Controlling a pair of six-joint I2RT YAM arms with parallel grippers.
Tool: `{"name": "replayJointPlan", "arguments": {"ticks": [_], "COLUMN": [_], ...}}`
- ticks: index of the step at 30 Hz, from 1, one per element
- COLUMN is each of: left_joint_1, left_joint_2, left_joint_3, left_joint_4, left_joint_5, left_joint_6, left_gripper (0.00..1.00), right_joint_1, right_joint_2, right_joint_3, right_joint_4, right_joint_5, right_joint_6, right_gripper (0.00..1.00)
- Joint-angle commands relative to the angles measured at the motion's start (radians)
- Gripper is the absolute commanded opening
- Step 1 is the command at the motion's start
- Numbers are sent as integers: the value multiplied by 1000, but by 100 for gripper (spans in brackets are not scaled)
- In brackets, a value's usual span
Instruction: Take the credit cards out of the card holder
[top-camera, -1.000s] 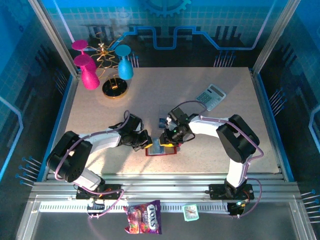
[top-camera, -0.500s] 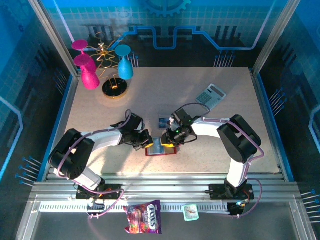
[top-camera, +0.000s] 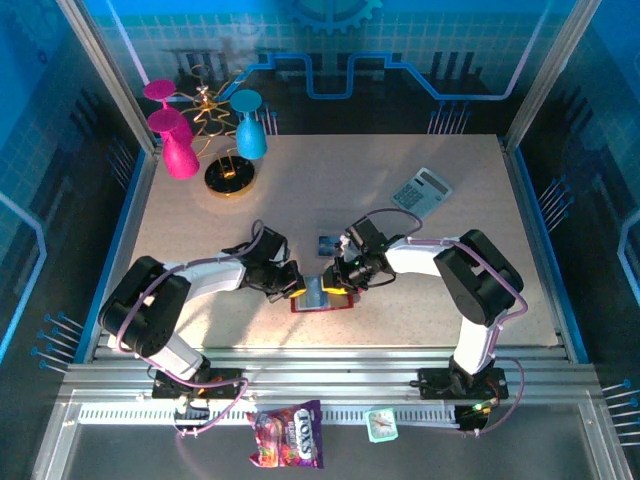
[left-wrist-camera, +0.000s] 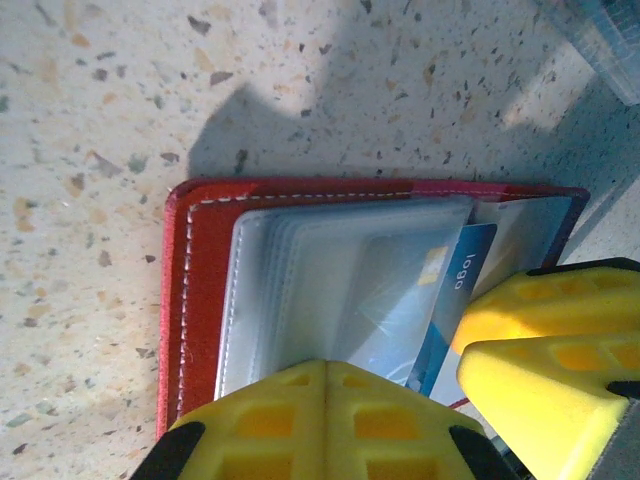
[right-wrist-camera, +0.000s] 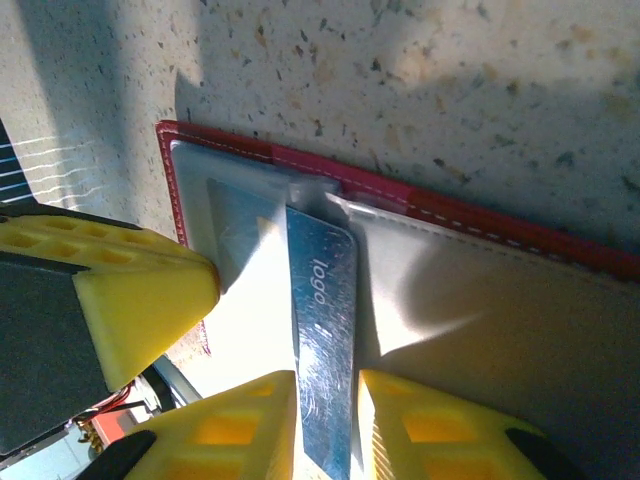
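Observation:
The red card holder (top-camera: 322, 306) lies open on the table between both grippers, its grey pockets (left-wrist-camera: 300, 280) facing up. My left gripper (top-camera: 294, 286) is shut, its yellow tips (left-wrist-camera: 325, 375) pressing down on the pockets at the holder's left side. A blue card marked "logo" (right-wrist-camera: 325, 300) sticks partly out of a pocket, and my right gripper (right-wrist-camera: 325, 410) is partly shut around it, one finger on each side. The left wrist view has the same blue card (left-wrist-camera: 455, 290) beside the right gripper's fingers (left-wrist-camera: 530, 340). Another card (top-camera: 327, 243) lies loose on the table behind the holder.
A grey calculator (top-camera: 421, 192) sits at the back right. Pink goblets (top-camera: 180, 150), a blue goblet (top-camera: 249, 130) and a gold stand (top-camera: 230, 175) are at the back left. A clear plastic box corner (left-wrist-camera: 600, 40) lies close to the holder.
The right wrist has turned slightly, uncovering more of the loose card behind the holder. The left gripper has stayed pressed on the holder.

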Motion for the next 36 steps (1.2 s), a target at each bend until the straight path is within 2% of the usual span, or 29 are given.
{"name": "replayJointPlan", "arguments": {"ticks": [1,36], "left_joint_1": [-11,-17], "left_joint_2": [26,43], "left_joint_3": [17,6], "left_joint_4": [-47,-28], "left_joint_5": [-9,-11], "left_joint_6": [20,11], "left_gripper": [5,3], "right_joint_1": [-14,-11], "right_joint_2": [-8,33], "right_joint_3": [-10,-3], "right_joint_4": [24,27], "right_joint_5": [-30,-68], "right_joint_6": [14,27], "right_gripper": [24,25]}}
